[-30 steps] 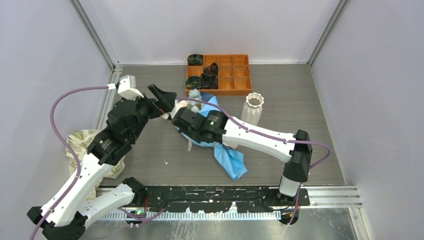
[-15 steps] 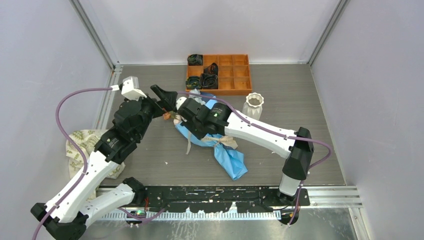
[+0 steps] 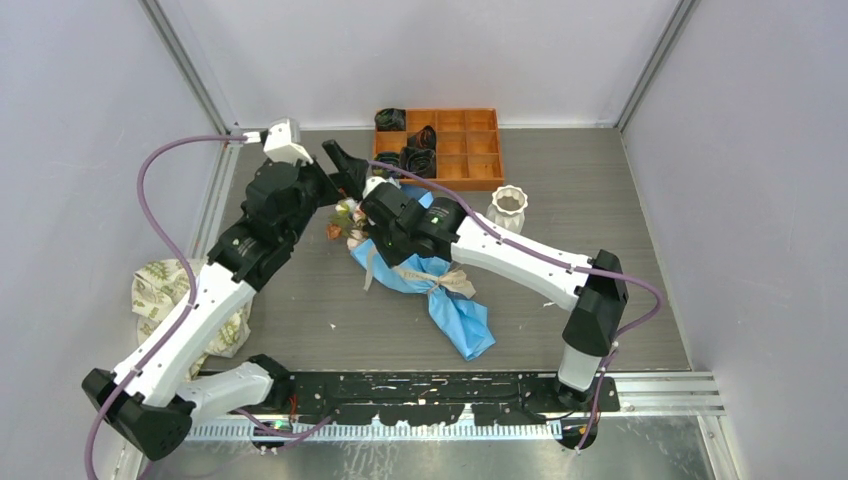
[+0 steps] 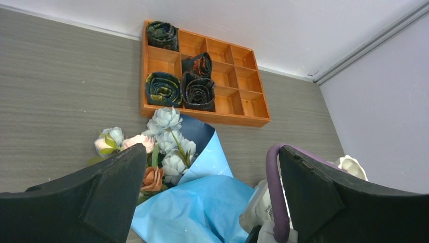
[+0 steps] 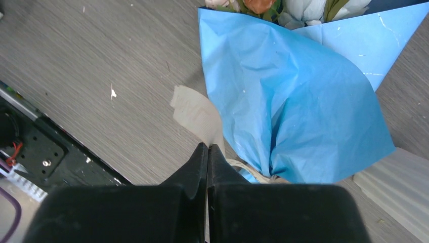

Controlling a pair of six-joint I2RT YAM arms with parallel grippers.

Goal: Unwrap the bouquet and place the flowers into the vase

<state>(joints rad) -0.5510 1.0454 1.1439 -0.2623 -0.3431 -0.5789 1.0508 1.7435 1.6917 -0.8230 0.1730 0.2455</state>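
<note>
— What lies on the desk (image 3: pixel 620 230)?
— A blue-wrapped bouquet (image 3: pixel 457 315), the left tool (image 3: pixel 345 167) near its blooms. Vase (image 3: pixel 507 210) upright to its right, orange tray (image 3: pixel 470 150) behind, cloth bag (image 3: pixel 155 290) far left.

Left arm (image 3: pixel 215 290) reaches far forward, wrist nearly level; left gripper (image 4: pixel 212 149) jaws spread wide; right arm (image 3: pixel 510 262) stretched forward and across to its left, wrist just beside the left gripper; right gripper (image 5: pixel 207 148) fingers pressed together, pointing down.
</note>
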